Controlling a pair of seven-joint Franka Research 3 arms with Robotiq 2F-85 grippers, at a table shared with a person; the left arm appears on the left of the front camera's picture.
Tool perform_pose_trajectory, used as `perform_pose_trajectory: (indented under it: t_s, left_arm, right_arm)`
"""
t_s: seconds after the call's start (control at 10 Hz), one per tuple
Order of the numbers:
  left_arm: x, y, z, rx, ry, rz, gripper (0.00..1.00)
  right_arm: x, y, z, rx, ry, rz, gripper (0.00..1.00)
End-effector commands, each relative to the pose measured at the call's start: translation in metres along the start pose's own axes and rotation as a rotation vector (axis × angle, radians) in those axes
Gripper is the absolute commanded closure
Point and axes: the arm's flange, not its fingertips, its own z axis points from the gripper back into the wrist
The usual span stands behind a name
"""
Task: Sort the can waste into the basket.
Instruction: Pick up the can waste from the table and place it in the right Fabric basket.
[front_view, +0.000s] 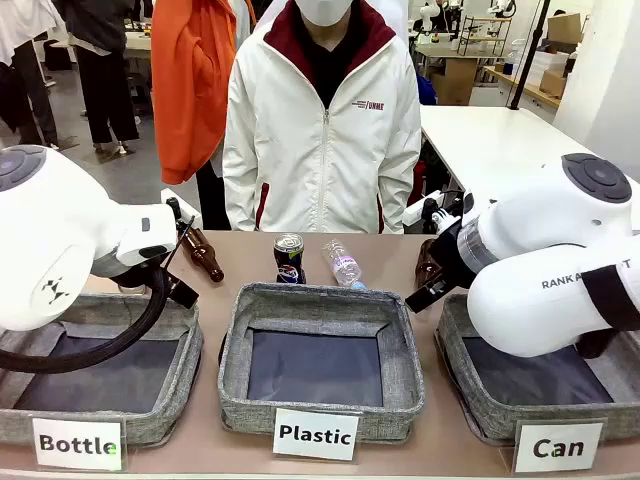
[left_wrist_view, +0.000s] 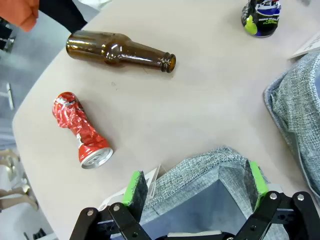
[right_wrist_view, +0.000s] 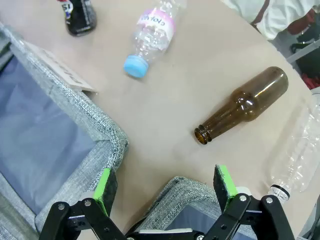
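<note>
Where the crushed red can (left_wrist_view: 80, 132) lies, a brown bottle (left_wrist_view: 117, 51) lies near.

Front view: fixed, between the arms (front_view: 60, 230), facing across the table (front_view: 385, 255) to the person (front_view: 322, 130). Left and right wrist views: close, looking steeply down past their own fingers (left_wrist_view: 133, 188), a basket corner (left_wrist_view: 220, 165) between the fingers in each. The dark can (right_wrist_view: 80, 17), far beyond the fingers, shows in all three.

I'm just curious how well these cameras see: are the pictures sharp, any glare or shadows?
Front view: even indoor light, the Can label reads crisply. Left wrist view: sharp, soft shadow beside the crushed red can, pale glints on the brown bottle. Right wrist view: sharp too, glints on the blue-capped clear bottle.
</note>
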Motion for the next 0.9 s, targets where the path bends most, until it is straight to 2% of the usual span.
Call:
perform_pose_trajectory:
  t_s: [0.0,0.8]
  left_arm:
    - [0.0000,0.0000,0.0001,0.000,0.000,0.000,0.00]
    - [0.0000,0.0000,0.0001,0.000,0.000,0.000,0.00]
  right_arm:
    - [0.0000,0.0000,0.0000,0.000,0.000,0.000,0.00]
    - [0.0000,0.0000,0.0000,0.000,0.000,0.000,0.00]
